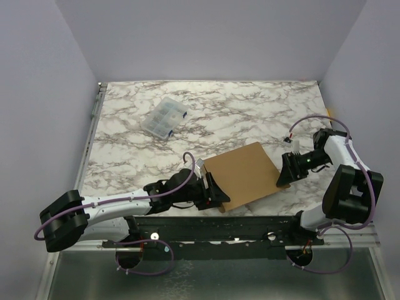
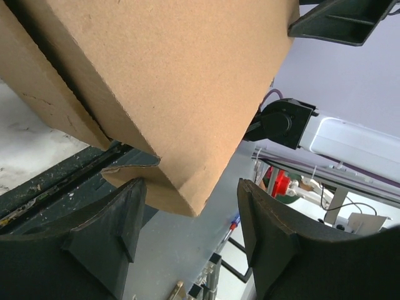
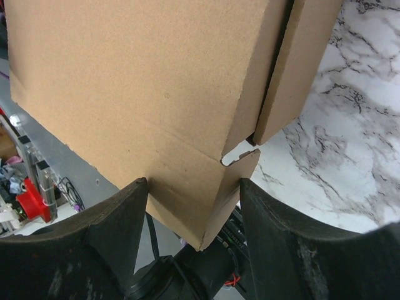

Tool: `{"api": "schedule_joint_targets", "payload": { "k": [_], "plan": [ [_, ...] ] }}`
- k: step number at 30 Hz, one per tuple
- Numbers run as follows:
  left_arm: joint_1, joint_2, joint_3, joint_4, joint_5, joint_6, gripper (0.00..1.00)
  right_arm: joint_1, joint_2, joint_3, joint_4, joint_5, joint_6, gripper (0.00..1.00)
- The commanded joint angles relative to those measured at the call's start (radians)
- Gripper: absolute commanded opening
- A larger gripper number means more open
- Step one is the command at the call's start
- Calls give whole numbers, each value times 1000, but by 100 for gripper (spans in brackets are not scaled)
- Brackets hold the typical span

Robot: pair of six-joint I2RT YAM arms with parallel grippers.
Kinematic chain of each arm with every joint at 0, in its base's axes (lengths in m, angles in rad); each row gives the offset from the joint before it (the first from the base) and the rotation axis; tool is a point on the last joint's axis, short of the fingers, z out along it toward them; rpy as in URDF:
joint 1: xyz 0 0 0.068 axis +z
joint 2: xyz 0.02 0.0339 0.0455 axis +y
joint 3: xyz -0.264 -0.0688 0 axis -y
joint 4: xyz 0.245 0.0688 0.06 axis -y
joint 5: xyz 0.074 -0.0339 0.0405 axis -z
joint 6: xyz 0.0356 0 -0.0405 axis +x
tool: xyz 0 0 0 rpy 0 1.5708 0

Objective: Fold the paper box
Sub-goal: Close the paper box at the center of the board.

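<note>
The paper box [image 1: 244, 175] is a brown cardboard shape lying tilted near the table's front edge, between both arms. My left gripper [image 1: 212, 190] is at its near left corner. In the left wrist view that corner of the paper box [image 2: 162, 81] pokes between the open jaws of the left gripper [image 2: 190, 187]. It brushes the left finger [image 2: 119, 219] and stands well apart from the right one. My right gripper [image 1: 289, 172] is at the box's right edge. In the right wrist view a folded corner of the paper box [image 3: 137, 94] fills the right gripper [image 3: 194, 184], touching both fingers.
A small clear plastic compartment case [image 1: 164, 117] lies at the back left of the marble table [image 1: 250, 112]. The black mounting rail [image 1: 219, 225] runs along the front edge just under the box. Pale lavender-grey walls enclose the table on three sides.
</note>
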Motion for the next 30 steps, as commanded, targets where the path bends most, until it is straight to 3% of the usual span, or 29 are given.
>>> {"api": "schedule_joint_targets", "payload": {
  "k": [1, 30],
  "plan": [
    [-12, -4, -15, 53, -43, -4, 66, -2, -27, -29, 33, 4, 3, 64],
    [-61, 31, -61, 161, -101, -36, 64, -2, -22, -40, 39, 15, -17, 61]
  ]
}}
